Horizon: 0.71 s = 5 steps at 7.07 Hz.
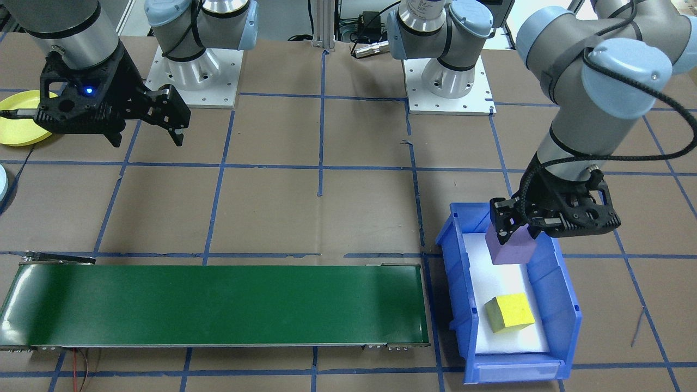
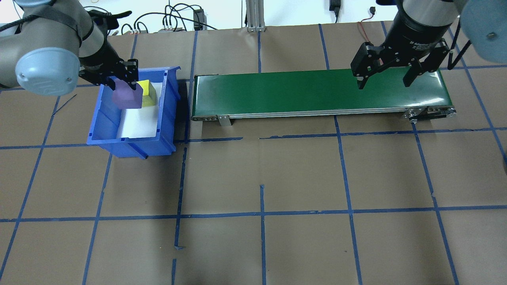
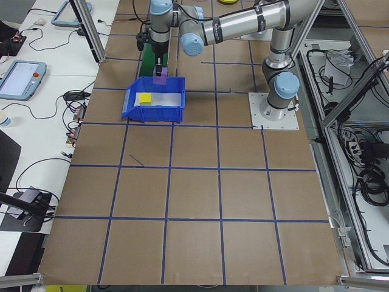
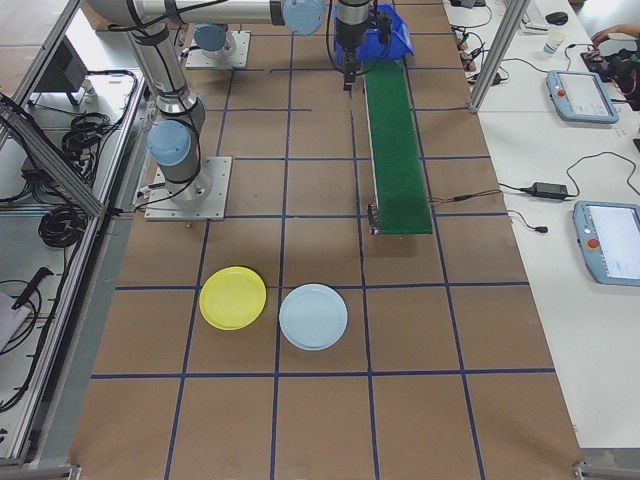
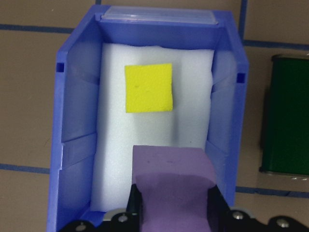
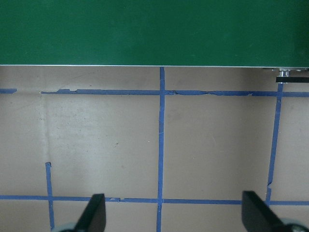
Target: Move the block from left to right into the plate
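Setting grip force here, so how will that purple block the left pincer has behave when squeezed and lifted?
The purple block looks like soft foam: its sides pinch inward between the left pincer fingers, so it probably squashes rather than slips. It is likely light. Flat faces suggest it won't roll once released.

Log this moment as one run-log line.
left gripper: shut on purple block, raised over blue bin | yellow block: in bin | right gripper: open, empty, above table beside green belt | yellow plate: empty
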{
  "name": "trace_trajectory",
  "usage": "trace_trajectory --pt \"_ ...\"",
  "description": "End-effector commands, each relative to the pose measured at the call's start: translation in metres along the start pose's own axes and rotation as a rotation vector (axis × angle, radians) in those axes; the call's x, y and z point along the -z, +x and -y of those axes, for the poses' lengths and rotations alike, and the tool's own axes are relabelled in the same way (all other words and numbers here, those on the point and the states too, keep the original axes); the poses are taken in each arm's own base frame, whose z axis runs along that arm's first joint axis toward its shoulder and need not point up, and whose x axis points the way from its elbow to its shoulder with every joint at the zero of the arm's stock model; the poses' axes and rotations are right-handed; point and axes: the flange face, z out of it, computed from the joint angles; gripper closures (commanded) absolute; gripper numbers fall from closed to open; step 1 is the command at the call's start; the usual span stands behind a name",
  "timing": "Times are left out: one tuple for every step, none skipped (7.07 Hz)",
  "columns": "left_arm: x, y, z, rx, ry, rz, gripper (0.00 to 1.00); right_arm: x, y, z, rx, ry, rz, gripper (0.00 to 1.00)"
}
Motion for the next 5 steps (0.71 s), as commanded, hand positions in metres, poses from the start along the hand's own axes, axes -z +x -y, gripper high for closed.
trace_trajectory --pt "0.005 0.033 0.002 0.039 0.013 -0.106 0.68 0.000 0.001 0.000 0.011 -0.001 -0.001 0.00" --pt "-0.005 0.048 0.002 0.055 -0.007 -0.144 0.68 0.000 0.000 0.000 0.013 0.001 -0.001 0.00" --pt "-0.030 0.075 0.002 0.076 -0.036 -0.152 0.69 0.000 0.000 0.000 0.013 0.001 -0.001 0.00" --pt "-0.051 0.110 0.003 0.084 -0.017 -0.164 0.69 -0.001 -0.001 0.000 0.013 0.001 -0.001 0.00" --pt "-0.069 0.128 0.004 0.099 -0.017 -0.170 0.69 -0.001 0.001 0.000 0.011 -0.002 -0.002 0.00"
